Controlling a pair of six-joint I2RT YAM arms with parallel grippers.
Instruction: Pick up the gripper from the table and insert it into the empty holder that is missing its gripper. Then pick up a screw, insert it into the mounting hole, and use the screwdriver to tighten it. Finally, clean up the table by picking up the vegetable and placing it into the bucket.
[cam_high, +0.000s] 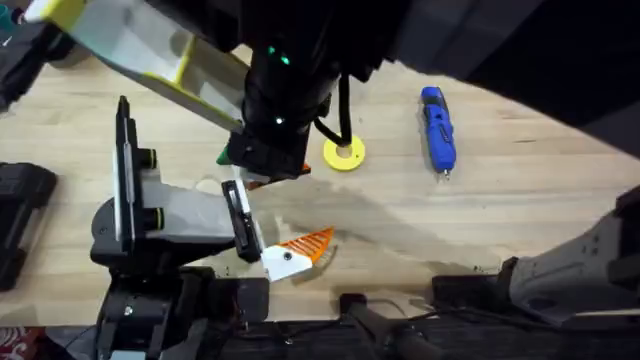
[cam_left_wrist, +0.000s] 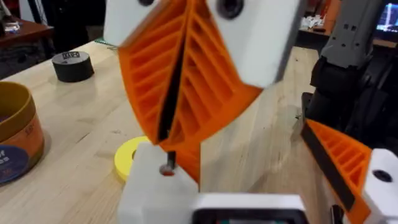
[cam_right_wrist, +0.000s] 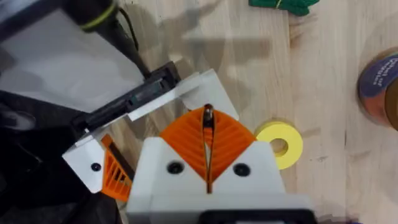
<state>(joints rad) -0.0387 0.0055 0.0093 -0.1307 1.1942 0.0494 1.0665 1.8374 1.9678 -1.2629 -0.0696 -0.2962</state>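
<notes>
My right pincer (cam_right_wrist: 208, 118) was clamped shut, its orange ribbed pads pressed together on the screw (cam_right_wrist: 208, 113), which stood out at their tip. In the left wrist view that tip sat right at the hole in the holder (cam_left_wrist: 149, 186), the white block that forms one finger of my left pincer (cam_left_wrist: 249, 180). I could not tell how far the screw had entered.

My left pincer was spread wide. The white holder was on one side and its orange-padded finger (cam_left_wrist: 345, 158) well apart on the other, with my right pincer between them. An orange ribbed piece lay against the holder just below my right pads. I took it for the gripper (cam_left_wrist: 189, 163), though I could not tell whether it was fully seated.

From overhead, my right arm (cam_high: 280, 110) reached across the middle, large and dark. The yellow disc (cam_high: 343, 153) lay just beside it. The screwdriver (cam_high: 437, 130) lay at 3 o'clock from the disc, well apart, with its metal tip towards 6 o'clock. The vegetable (cam_right_wrist: 280, 5) lay on the bare table (cam_high: 420, 220) at about 9 o'clock from the disc, mostly under my arm. The bucket (cam_left_wrist: 15, 137) stood upright near the disc without touching it.
</notes>
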